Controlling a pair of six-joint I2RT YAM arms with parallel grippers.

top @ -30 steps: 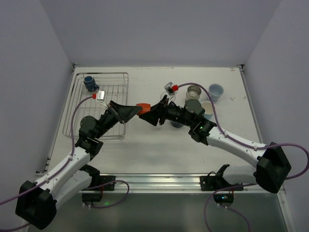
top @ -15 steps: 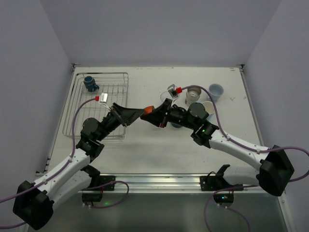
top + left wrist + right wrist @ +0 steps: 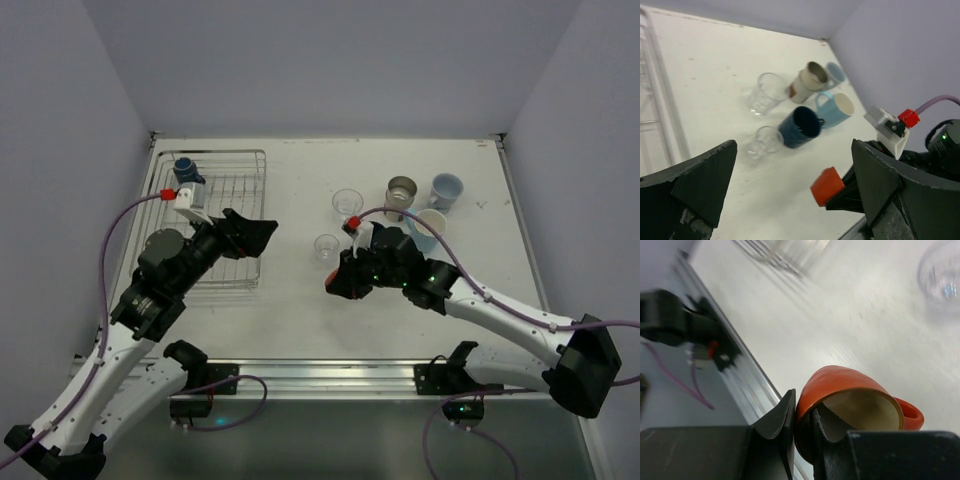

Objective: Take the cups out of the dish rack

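Note:
The orange-red mug hangs above the table, with my right gripper shut on its rim, one finger inside and one outside. From the left wrist the mug shows low in the view. In the top view my right gripper hides it, near the table's middle front. My left gripper is open and holds nothing, at the right edge of the dish rack. One dark blue mug stands in the rack's far left corner.
On the table to the right of the rack stand two clear glasses, a metallic cup, a light blue cup and a cream-lined mug. Another dark blue mug stands among them.
The left gripper opened, let go of the orange-red mug and drew back to the rack. The right gripper shut on the mug's rim and carried it toward the table's near side.

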